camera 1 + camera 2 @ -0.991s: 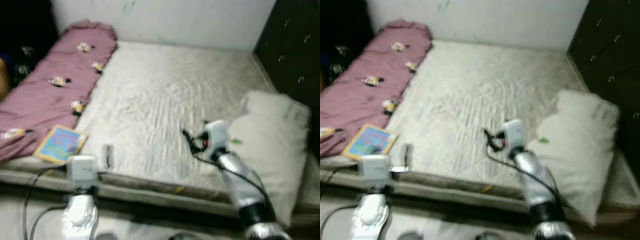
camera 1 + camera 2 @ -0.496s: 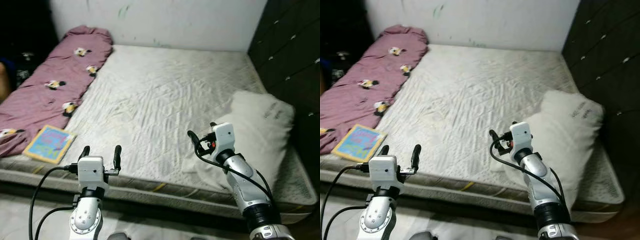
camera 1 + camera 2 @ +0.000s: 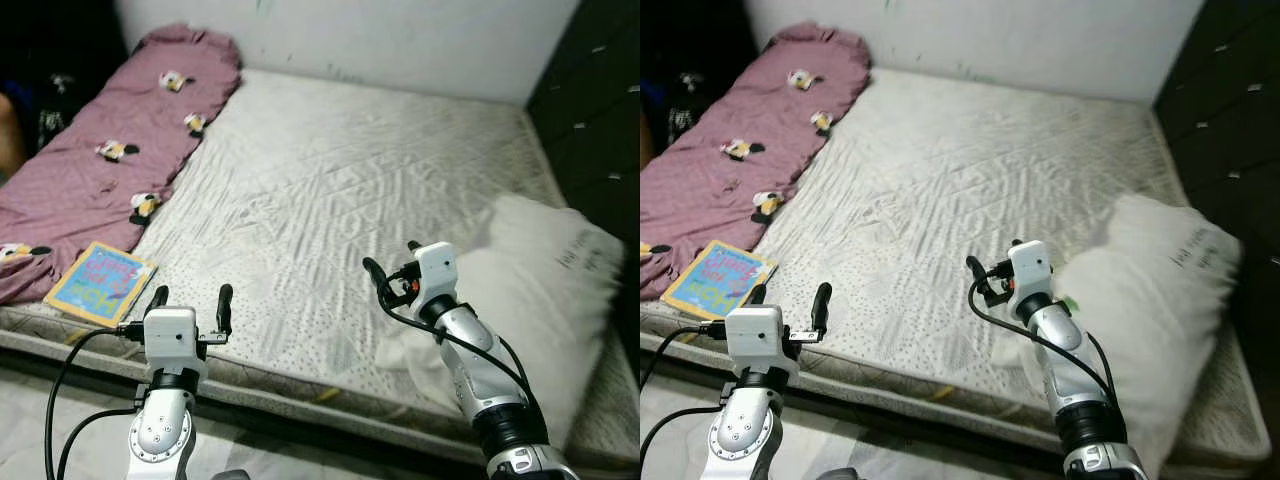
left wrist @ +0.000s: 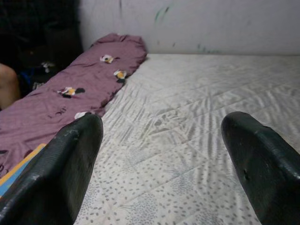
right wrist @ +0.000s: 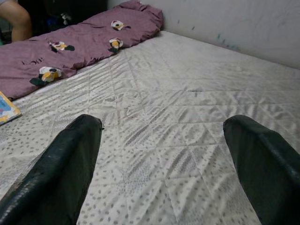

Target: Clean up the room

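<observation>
I see the bed [image 3: 350, 190] running lengthwise away from me to the wall. A purple blanket [image 3: 110, 150] lies rolled along its left edge, same long axis. A white pillow [image 3: 540, 290] sits at the near right corner, angled. A colourful book [image 3: 100, 283] lies flat at the near left edge. My left claw [image 3: 188, 302] and right claw [image 3: 388, 264] hover spread, empty.

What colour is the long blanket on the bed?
The blanket is purple-pink with small cartoon patches, clearest in the left eye view.
</observation>
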{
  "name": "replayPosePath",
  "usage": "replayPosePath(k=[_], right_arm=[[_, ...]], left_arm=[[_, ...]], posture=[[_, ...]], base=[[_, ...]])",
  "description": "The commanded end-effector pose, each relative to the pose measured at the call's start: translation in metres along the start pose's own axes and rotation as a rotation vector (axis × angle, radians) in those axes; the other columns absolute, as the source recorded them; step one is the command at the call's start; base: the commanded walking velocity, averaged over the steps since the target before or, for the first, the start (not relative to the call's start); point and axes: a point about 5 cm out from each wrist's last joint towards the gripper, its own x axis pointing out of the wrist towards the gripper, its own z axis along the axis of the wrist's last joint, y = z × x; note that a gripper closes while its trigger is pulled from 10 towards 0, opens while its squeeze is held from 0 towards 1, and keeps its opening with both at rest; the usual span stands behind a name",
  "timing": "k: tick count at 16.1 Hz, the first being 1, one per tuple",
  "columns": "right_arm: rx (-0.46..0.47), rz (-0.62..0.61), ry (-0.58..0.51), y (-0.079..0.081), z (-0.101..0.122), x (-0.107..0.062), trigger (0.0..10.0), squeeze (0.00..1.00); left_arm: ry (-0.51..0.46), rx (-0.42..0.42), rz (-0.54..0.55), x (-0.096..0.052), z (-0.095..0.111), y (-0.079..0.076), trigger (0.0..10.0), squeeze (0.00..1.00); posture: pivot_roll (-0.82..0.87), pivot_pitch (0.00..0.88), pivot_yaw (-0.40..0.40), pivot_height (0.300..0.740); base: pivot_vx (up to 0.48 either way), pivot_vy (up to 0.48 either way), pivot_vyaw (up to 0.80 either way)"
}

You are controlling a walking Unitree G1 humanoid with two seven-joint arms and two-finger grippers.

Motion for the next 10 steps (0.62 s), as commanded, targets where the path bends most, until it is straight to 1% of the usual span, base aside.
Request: replayPosePath(k=[1, 4, 9, 10], right_arm=[[-0.012, -0.001, -0.008, -0.0027, 0.0033, 0.0001, 10.0, 0.0], [-0.017, -0.005, -0.009, -0.0035, 0.0042, 0.0, 10.0, 0.0], [-0.026, -0.013, -0.008, -0.0064, 0.0053, -0.002, 10.0, 0.0], [-0.015, -0.02, 0.002, -0.0064, 0.0028, -0.0031, 10.0, 0.0]], left_arm=[[0.01, 0.007, 0.007, 0.0005, -0.0009, -0.0002, 10.0, 0.0], [0.024, 0.035, 0.021, 0.0037, -0.0021, 0.0009, 10.0, 0.0], [0.033, 0.038, 0.013, -0.0012, -0.0036, 0.0018, 10.0, 0.0], [0.035, 0.035, 0.01, -0.0029, -0.0041, 0.0009, 10.0, 0.0]], posture=[[0.01, 0.0, -0.027, 0.74], [0.0, 0.0, -0.023, 0.74], [0.0, 0.0, -0.019, 0.74], [0.0, 0.0, -0.018, 0.74]], base=[[0.0, 0.0, 0.0], [0.0, 0.0, 0.0], [0.0, 0.0, 0.0], [0.0, -0.289, -0.8]])
